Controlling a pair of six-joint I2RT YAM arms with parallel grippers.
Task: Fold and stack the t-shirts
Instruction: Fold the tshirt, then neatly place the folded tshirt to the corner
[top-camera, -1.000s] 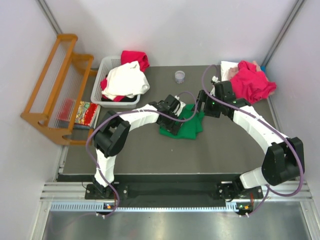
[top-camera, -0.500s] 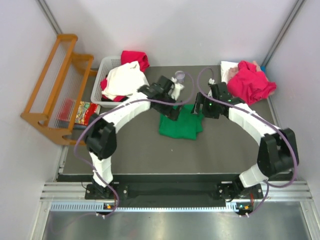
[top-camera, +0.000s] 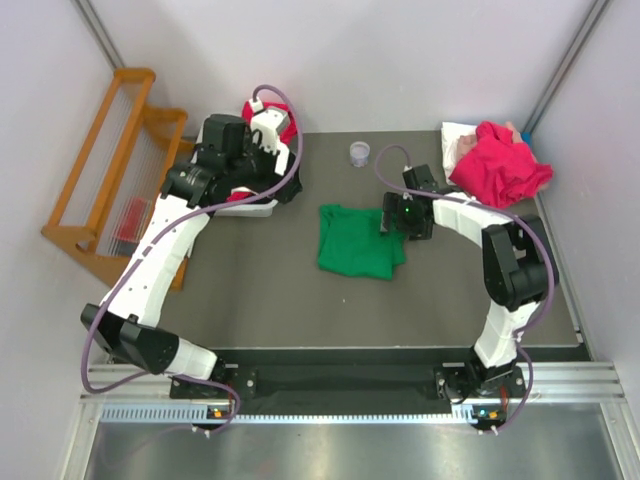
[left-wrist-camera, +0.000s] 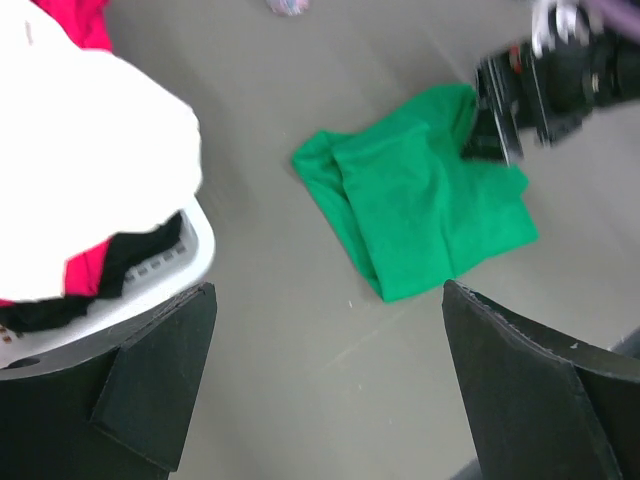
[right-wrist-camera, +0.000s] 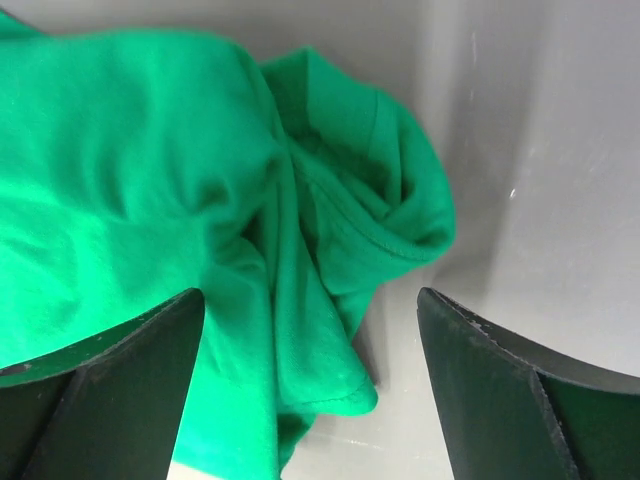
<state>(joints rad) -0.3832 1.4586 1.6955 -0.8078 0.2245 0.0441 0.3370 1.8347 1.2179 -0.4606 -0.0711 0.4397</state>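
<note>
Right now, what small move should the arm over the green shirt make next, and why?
Probably the right gripper should drop and pinch the green shirt at its bunched edge. Its jaws hang open right above that rumpled corner, and the shirt looks only roughly folded.

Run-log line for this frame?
left gripper: open, beside basket | right gripper: open, above green shirt edge | green shirt: roughly folded on table

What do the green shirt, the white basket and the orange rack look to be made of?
Green shirt: soft knit fabric, likely cotton, matte; it rumples in folds and shows a stitched hem.
White basket: probably moulded plastic, smooth, with a rounded rim and small slots in the wall.
Rack: looks like varnished wood, orange-brown with a slight sheen; grain too small to confirm.
</note>
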